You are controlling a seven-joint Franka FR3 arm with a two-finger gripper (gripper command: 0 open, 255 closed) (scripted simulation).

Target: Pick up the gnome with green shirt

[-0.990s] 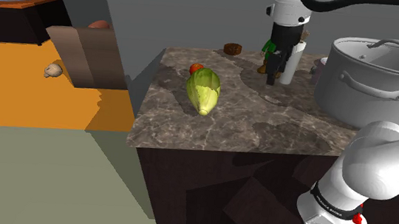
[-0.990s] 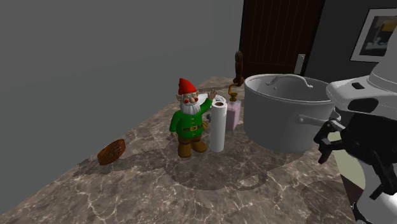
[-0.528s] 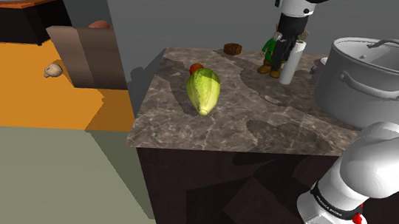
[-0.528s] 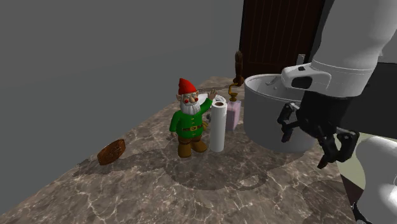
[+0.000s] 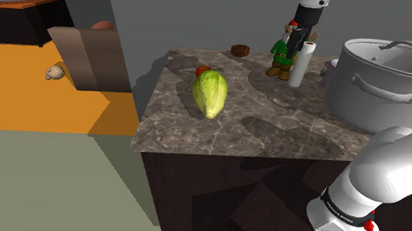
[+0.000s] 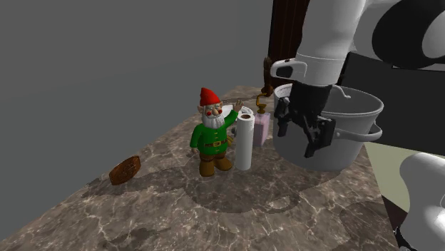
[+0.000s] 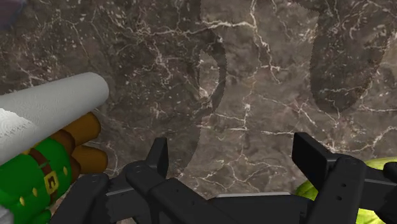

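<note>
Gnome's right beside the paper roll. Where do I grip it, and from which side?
Likely take the gnome by its green torso, from above, fingers on front and back. It stands upright, and the roll stands close against one side, by its raised arm, leaving no room there.

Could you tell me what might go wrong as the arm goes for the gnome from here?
1. The white roll stands close beside the gnome, so the open gripper could knock it over or clasp it as well.
2. In the wrist view the gnome lies off to one side of the fingers, not between them; shutting now would likely miss.
3. The big pot is close by; the hand might bump it.
</note>
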